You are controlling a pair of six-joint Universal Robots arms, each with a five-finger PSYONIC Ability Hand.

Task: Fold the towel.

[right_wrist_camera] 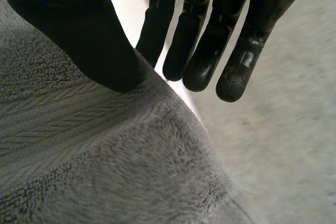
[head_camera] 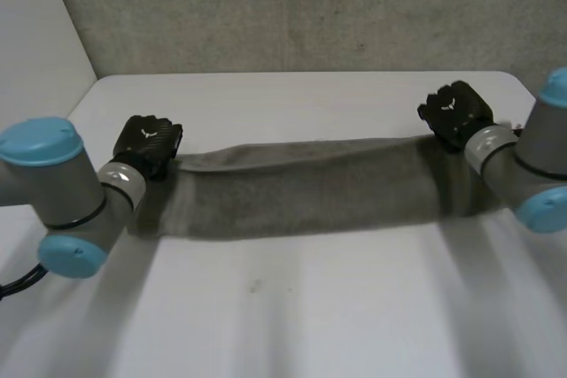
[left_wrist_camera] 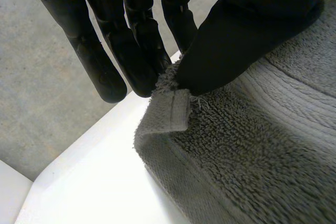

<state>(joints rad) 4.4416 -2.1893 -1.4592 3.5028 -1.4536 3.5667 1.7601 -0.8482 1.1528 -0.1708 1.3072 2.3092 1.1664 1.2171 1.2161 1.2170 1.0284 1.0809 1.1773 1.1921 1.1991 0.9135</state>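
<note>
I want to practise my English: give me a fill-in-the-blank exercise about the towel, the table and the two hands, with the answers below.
1. The towel is ____ in colour.
2. The left hand pinches a ____ of the towel between thumb and fingers.
3. The right hand pinches the towel's other end, so the towel stretches between the two ____.
4. The table is ____.
Answers: grey; corner; hands; white.

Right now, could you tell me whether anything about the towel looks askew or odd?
Only slightly: the towel corner pinched by the left hand is turned over on itself. At the right hand it looks smooth.
</note>
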